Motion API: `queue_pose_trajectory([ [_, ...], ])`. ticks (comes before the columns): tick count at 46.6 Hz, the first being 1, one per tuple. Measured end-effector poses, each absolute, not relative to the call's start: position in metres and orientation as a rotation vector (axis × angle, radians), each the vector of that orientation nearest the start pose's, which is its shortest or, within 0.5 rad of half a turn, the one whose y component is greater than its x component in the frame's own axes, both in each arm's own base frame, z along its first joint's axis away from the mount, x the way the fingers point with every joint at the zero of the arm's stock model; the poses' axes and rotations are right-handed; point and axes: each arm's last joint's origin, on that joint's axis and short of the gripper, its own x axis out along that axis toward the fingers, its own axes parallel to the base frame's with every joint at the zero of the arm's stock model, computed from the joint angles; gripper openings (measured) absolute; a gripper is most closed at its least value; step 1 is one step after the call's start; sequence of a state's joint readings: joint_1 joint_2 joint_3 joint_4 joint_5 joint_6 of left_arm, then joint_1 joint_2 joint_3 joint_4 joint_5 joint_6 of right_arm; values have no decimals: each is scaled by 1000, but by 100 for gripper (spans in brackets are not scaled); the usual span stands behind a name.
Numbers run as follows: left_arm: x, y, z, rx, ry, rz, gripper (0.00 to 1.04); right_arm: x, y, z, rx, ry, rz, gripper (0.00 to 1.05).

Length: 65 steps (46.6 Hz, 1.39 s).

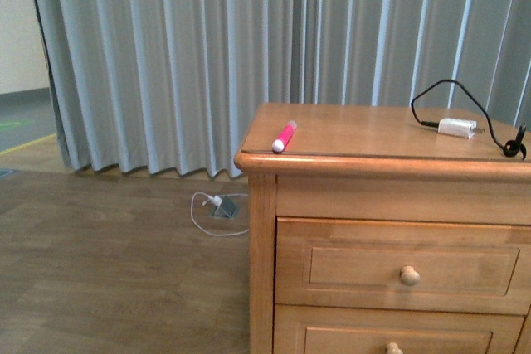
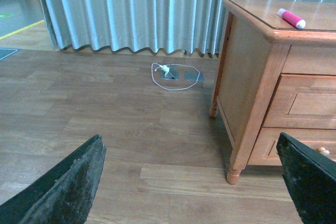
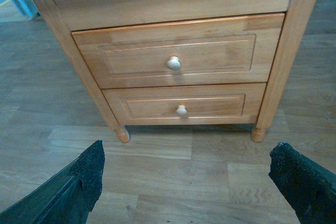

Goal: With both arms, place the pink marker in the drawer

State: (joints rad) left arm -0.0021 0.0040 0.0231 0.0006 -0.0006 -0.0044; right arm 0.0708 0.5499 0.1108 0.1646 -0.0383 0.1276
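The pink marker [image 1: 284,136] lies on the dresser top near its front left corner, white end toward the edge; the left wrist view also catches the marker [image 2: 291,18]. Below it the top drawer [image 1: 406,265] is closed, its round pale knob [image 3: 174,63] facing the right wrist camera on the drawer front [image 3: 178,53]. My left gripper [image 2: 191,182] hangs open low over the wooden floor, left of the dresser. My right gripper [image 3: 186,182] is open too, above the floor in front of the dresser, well short of the knob. Neither arm shows in the front view.
A white charger plug with a black cable [image 1: 458,128] rests on the dresser top at the right. The lower drawer [image 3: 181,106] is closed. A white cable loops by a floor socket [image 2: 173,74] near the grey curtain [image 1: 207,55].
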Motion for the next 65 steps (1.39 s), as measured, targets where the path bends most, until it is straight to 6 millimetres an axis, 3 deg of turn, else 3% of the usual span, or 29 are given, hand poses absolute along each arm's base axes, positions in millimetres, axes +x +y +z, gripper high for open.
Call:
queue_pose_trajectory([
  [5,96,0,171,-4,-20,-2,99,165,19,167,111,299,105,96],
  [8,96,0,171,-4,-20,-1,99,193,27,160,102,335,110,96],
  [27,96,0,171,-4,-20,-2,99,306,68,119,27,394,72,96],
  [28,96,0,171,-4,-20,-2,99,328,73,112,16,384,54,96],
  [30,96,0,171,-4,-20,-2,99,338,76,108,14,383,45,96],
  [38,96,0,171,-4,-20,-2,99,364,83,98,10,384,34,96],
  [51,96,0,171,-4,-20,-1,99,390,96,85,-7,379,25,96],
  [65,96,0,171,-4,-20,-2,99,409,91,70,-26,380,-29,96],
])
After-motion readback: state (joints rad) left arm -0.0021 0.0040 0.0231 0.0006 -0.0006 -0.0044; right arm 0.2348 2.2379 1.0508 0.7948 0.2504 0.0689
